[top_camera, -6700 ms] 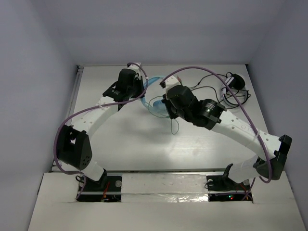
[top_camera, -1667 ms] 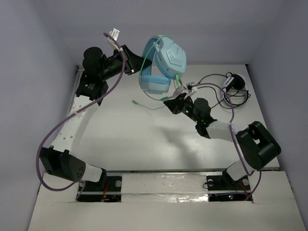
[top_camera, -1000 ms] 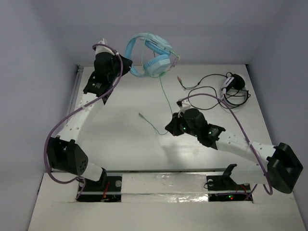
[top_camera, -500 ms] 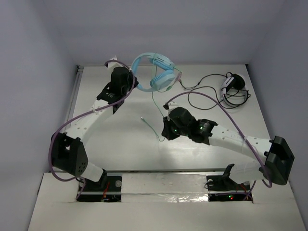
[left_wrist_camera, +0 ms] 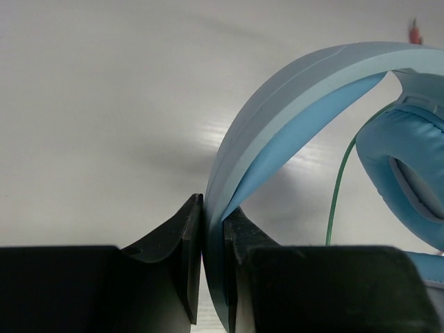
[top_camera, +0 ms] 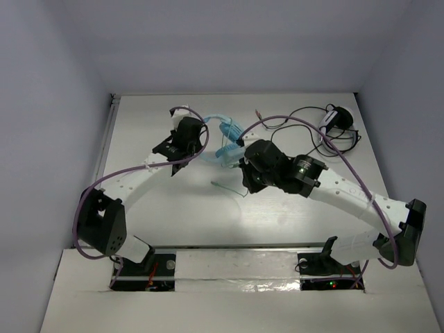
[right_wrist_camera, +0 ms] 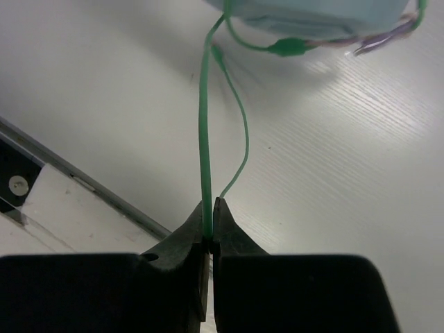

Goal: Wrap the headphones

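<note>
The light blue headphones (top_camera: 223,142) lie low over the table's middle back, between my two arms. My left gripper (left_wrist_camera: 214,229) is shut on their padded band (left_wrist_camera: 291,104); one oval ear cup (left_wrist_camera: 409,173) shows at the right of the left wrist view. My right gripper (right_wrist_camera: 210,218) is shut on the thin green cable (right_wrist_camera: 205,125), which runs up to the underside of an ear cup (right_wrist_camera: 312,14). A loose end of cable (top_camera: 225,186) hangs above the table in front of the right gripper (top_camera: 244,182).
A smaller black-and-white headset (top_camera: 338,125) with a tangled black cable (top_camera: 291,128) lies at the back right. The grey walls stand close on three sides. The table's front edge (right_wrist_camera: 76,180) shows in the right wrist view.
My left gripper has come down from high up at the back and brought the headphones low toward the middle. My right gripper has moved lower, still holding the cable.
</note>
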